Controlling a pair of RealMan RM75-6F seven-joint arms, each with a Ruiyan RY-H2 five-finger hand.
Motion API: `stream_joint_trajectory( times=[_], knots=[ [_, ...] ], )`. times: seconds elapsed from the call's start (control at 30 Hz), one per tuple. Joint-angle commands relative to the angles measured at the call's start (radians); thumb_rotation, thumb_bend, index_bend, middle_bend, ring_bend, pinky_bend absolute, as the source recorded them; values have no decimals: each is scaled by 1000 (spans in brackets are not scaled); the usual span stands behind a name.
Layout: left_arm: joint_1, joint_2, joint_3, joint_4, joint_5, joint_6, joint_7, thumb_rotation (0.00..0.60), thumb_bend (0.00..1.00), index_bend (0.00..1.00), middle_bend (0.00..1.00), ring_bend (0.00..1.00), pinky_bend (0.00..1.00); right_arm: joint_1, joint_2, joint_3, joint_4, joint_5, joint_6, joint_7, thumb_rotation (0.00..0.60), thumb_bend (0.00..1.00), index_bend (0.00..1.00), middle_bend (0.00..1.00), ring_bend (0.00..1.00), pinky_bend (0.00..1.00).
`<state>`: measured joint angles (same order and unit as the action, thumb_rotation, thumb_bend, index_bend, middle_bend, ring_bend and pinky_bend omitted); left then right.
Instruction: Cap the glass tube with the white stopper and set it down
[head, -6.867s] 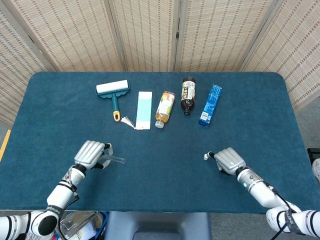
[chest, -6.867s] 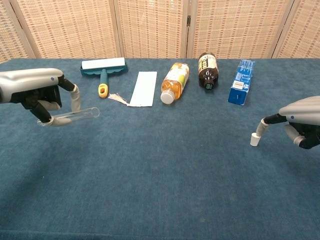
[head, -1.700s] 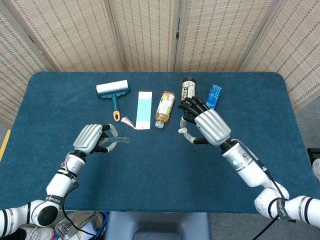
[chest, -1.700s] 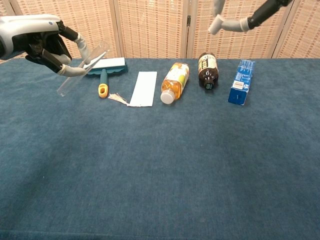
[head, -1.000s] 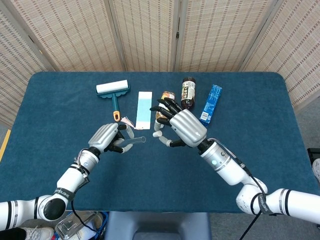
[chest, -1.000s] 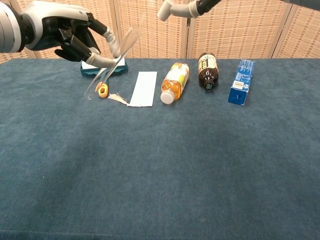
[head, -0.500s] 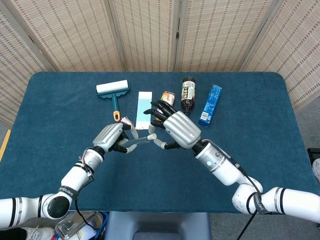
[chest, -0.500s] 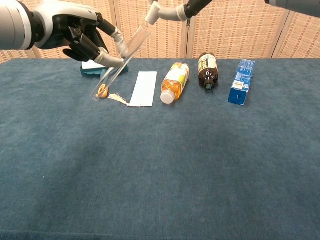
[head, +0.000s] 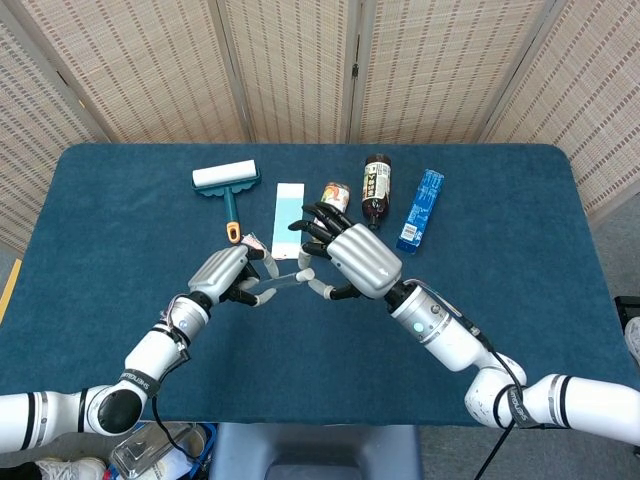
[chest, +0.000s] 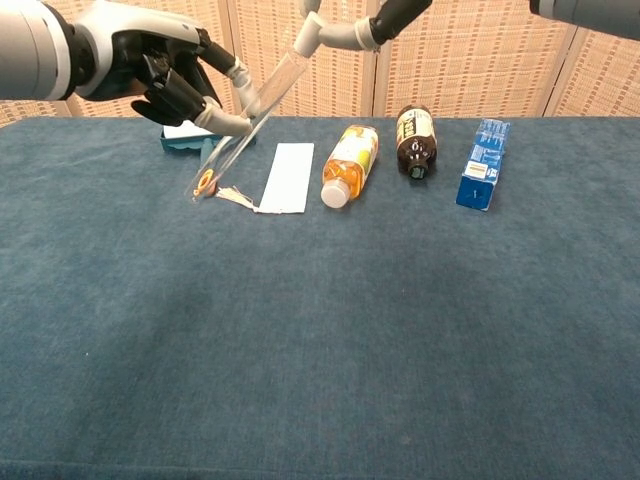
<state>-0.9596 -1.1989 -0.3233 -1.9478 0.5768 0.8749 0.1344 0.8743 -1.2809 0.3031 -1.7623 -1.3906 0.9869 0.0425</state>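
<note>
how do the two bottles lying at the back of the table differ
The white-capped bottle has a clear body showing amber liquid and a pale fruit label; the dark brown bottle is opaque, with a dark cap.
The amber one looks longer, the brown one shorter and stubbier.
The amber one lies at a slight angle; the brown one points straight toward the chest camera.
Both lie on their sides on the blue table, caps on, untouched by either hand.

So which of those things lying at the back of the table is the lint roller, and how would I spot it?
Look along the far edge of the blue table, where a row of things lies. The lint roller is the leftmost one, left of the pale card and the bottles. It alone has a white roll in a teal frame and a handle with a yellow tip.
</note>
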Motion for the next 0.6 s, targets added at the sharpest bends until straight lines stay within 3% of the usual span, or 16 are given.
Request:
stream_joint_trajectory(
  times=[0.03, 0.6],
  knots=[
    [-3, 2, 1, 1, -1, -3, -5, 600, 406, 620, 1000, 1000, 1000, 2, -1, 0, 2, 1, -1, 0, 600, 448, 642, 185, 0, 0],
    [-18, 9, 6, -6, -1, -7, -30, 600, 406, 620, 1000, 1000, 1000, 22, -20, -6, 18, 18, -17, -3, 600, 448, 642, 186, 0, 0]
  ],
)
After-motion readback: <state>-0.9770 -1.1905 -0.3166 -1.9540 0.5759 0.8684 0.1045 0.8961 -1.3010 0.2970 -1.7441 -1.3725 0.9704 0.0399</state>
